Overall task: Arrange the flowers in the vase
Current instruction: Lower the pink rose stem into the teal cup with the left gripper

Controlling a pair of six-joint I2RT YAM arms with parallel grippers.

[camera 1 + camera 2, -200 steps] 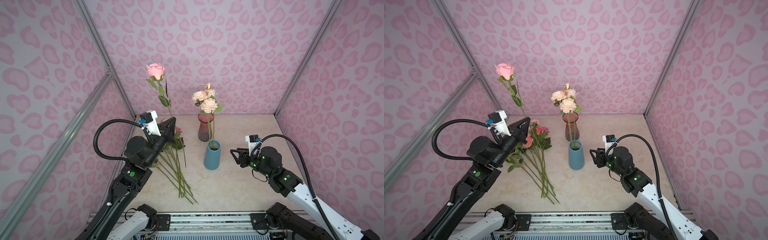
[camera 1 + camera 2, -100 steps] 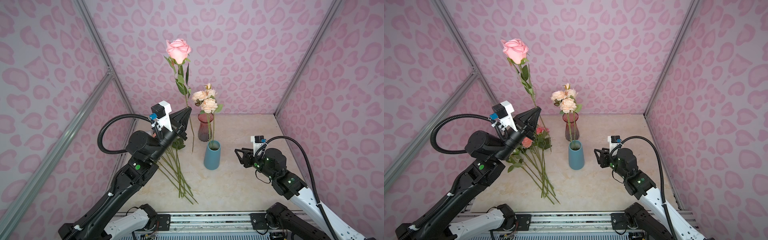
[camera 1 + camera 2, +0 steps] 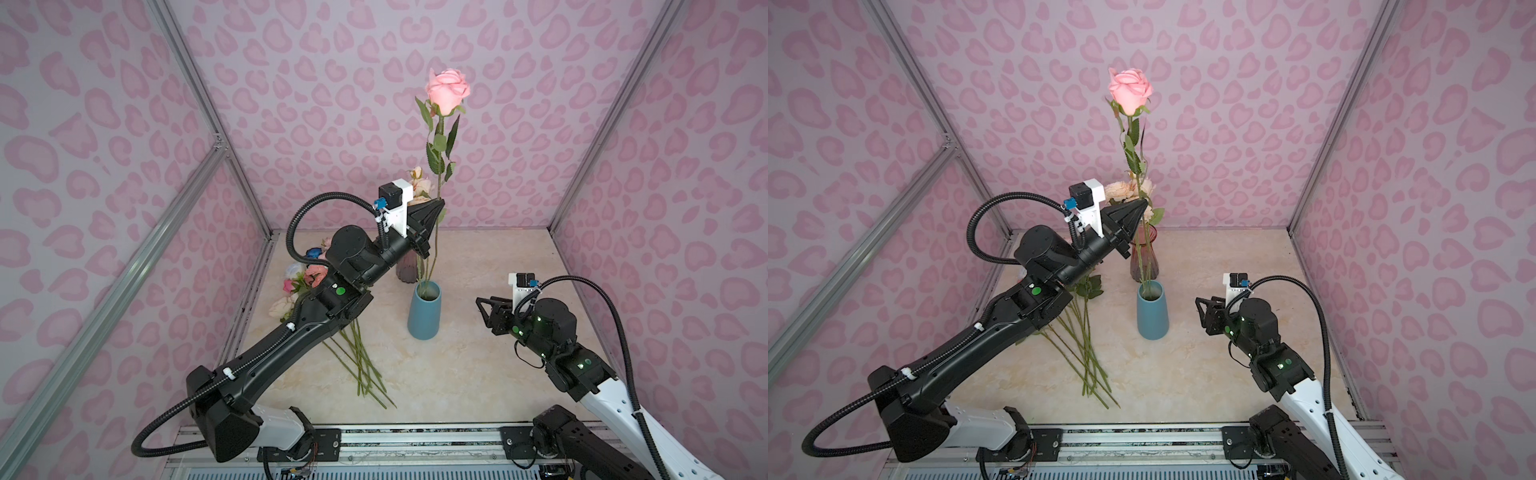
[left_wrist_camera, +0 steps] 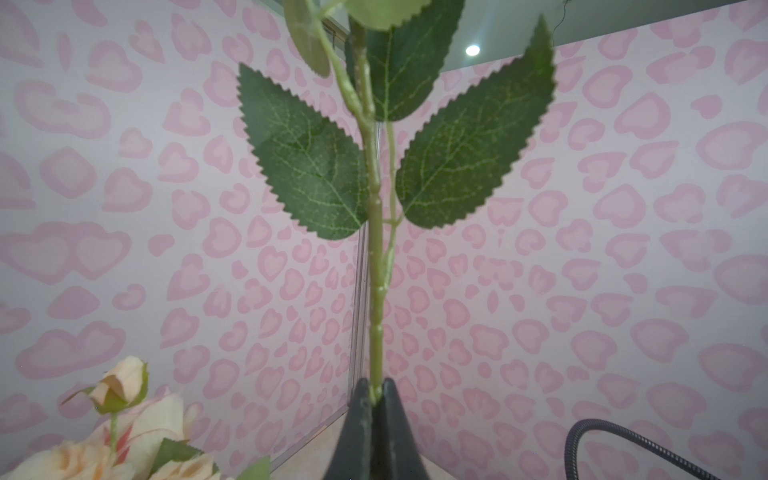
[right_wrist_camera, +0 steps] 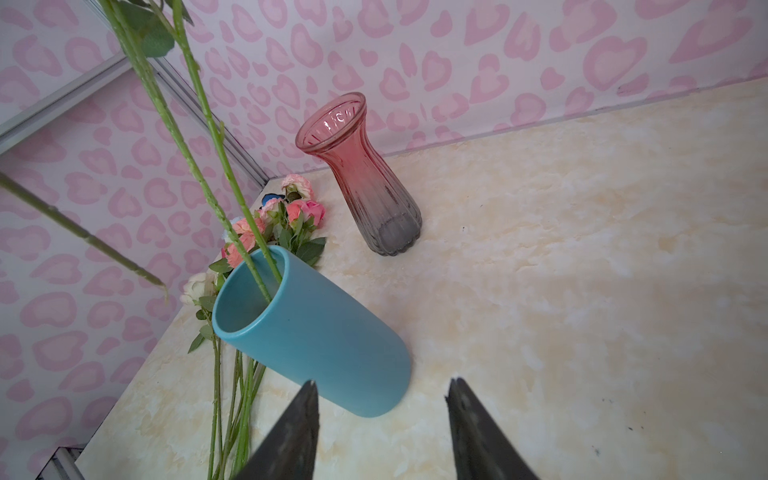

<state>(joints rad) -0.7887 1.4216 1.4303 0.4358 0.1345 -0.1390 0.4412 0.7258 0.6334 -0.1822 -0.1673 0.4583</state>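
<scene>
My left gripper (image 3: 439, 204) (image 3: 1144, 202) (image 4: 376, 384) is shut on the green stem of a tall pink rose (image 3: 448, 88) (image 3: 1130, 89), held upright above the blue vase (image 3: 424, 309) (image 3: 1153, 309) (image 5: 307, 332). In the right wrist view the rose's lower stem tip (image 5: 162, 286) hangs just outside the vase's rim. Two stems of peach flowers (image 3: 1121, 193) (image 4: 124, 415) stand in the blue vase. More flowers (image 3: 307, 274) (image 5: 286, 212) lie in a pile on the table at the left. My right gripper (image 3: 478, 300) (image 3: 1198, 300) (image 5: 383, 380) stands open and empty right of the vase.
A red glass vase (image 3: 1144, 257) (image 5: 365, 178) with nothing in it stands just behind the blue one. Pink patterned walls with metal frame posts (image 3: 199, 104) close in the marble-look table (image 3: 478, 374) on three sides.
My left arm has lifted the pink rose and swung it right, from over the pile to above the blue vase. My right gripper has drifted slightly right.
</scene>
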